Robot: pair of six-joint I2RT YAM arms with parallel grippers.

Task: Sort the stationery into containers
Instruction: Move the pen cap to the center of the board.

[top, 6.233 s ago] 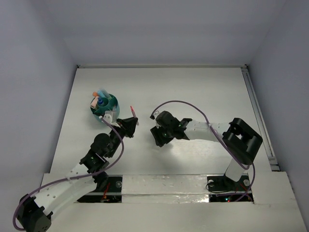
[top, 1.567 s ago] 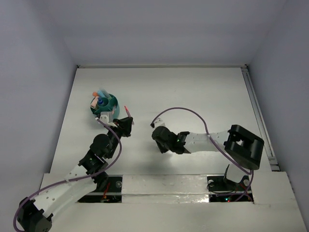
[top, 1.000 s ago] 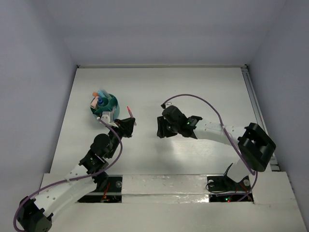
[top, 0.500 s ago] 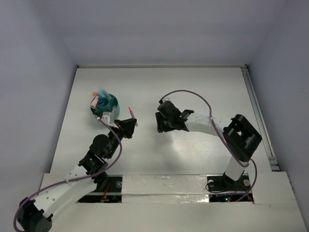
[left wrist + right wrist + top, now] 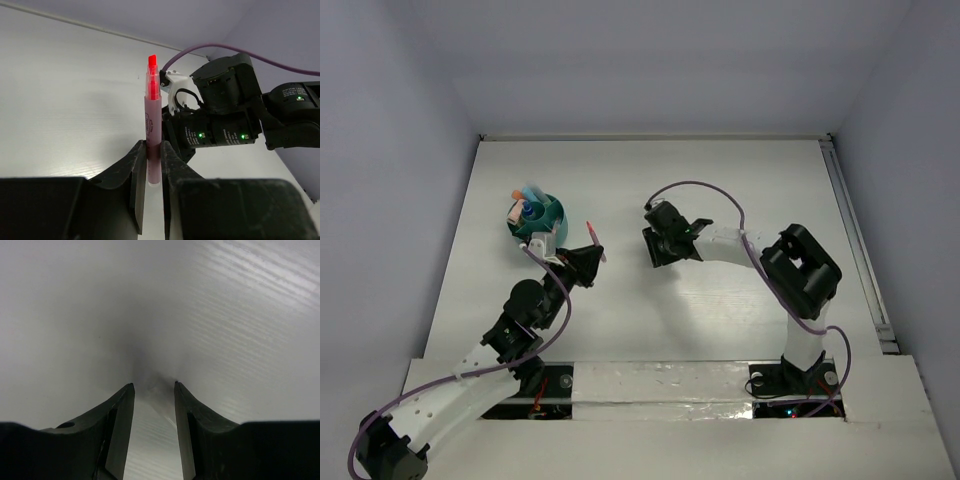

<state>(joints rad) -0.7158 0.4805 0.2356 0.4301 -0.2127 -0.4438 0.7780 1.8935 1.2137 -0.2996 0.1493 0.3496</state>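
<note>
Pink plastic, slim and cylindrical, with a clear cap over a bright red tip: this pink marker [image 5: 152,135] is the piece you are holding. It lies between the two black fingers [image 5: 137,170] of your left gripper [image 5: 153,147], which is clamped on the lower part of its barrel. The capped end projects straight out past the fingertips.

Seen from above, the pink marker [image 5: 591,236] sits just to the right of the small round teal pot [image 5: 548,216], a little nearer the arm bases than the pot and not touching it. The left gripper [image 5: 584,262] lies on that same near-right side of the teal pot.

Several pieces of stationery stand in the teal pot, among them one with a blue cap [image 5: 530,210]. Which compartment each occupies cannot be told from this view.

Your right gripper [image 5: 658,250] is well to the right of the teal pot, beyond the pink marker. In its own wrist view the right gripper [image 5: 153,385] has its jaws parted with nothing between them. Only the bare white table [image 5: 235,315] and a soft shadow lie below the tips.

In the left wrist view, the black body of the right gripper [image 5: 215,125] shows small green lights behind the pink marker. A purple cable [image 5: 705,186] arches over the right arm, also on the far side of the marker from the teal pot.
</note>
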